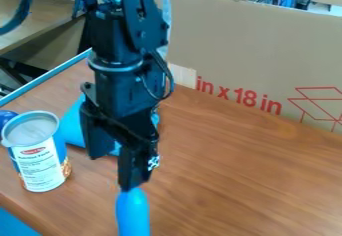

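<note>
Observed gripper (125, 179) hanging over left part of tabletop (227, 180), tip at upper end of upright blue rod (133, 212). Cannot tell whether clenched or released. Noted can (37, 152) near near-left corner, blue item (72, 127) just behind, cardboard (260, 55) along far edge.

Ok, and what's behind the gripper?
A blue thing on the table, showing on both sides of the gripper. Its middle is covered, and the can overlaps its left end, so I can't tell what it is.
</note>
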Controlling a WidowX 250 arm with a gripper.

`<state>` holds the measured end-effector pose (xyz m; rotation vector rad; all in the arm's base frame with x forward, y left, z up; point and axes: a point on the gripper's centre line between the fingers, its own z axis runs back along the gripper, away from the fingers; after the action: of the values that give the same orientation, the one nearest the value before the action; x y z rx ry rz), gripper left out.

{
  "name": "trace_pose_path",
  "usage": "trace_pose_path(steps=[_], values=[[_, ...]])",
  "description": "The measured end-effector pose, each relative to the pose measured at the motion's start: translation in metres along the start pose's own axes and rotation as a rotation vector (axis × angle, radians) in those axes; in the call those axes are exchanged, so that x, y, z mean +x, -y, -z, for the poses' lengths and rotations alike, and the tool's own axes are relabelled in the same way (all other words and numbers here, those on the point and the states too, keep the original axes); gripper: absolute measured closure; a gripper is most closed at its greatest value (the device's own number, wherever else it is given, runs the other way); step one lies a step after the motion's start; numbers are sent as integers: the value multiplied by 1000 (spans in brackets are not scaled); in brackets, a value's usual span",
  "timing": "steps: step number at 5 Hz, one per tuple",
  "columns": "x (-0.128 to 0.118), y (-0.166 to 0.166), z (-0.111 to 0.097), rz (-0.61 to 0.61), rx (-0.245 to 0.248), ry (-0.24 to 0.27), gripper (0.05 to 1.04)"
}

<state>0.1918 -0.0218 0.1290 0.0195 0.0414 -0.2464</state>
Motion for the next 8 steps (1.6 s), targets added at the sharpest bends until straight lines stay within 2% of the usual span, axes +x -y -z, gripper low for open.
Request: trace_pose_path(steps=[2, 3, 4, 5, 6, 7, 8], values=[[5, 10, 32, 37, -3, -71, 83], [15, 6, 40, 51, 11, -97, 145], [12, -2, 40, 38, 11, -98, 432], [8, -8, 33, 18, -7, -80, 669], [14, -8, 18, 32, -17, -54, 716], [39, -12, -12, 27, -25, 49, 716], [79, -19, -26, 41, -19, 114, 716]])
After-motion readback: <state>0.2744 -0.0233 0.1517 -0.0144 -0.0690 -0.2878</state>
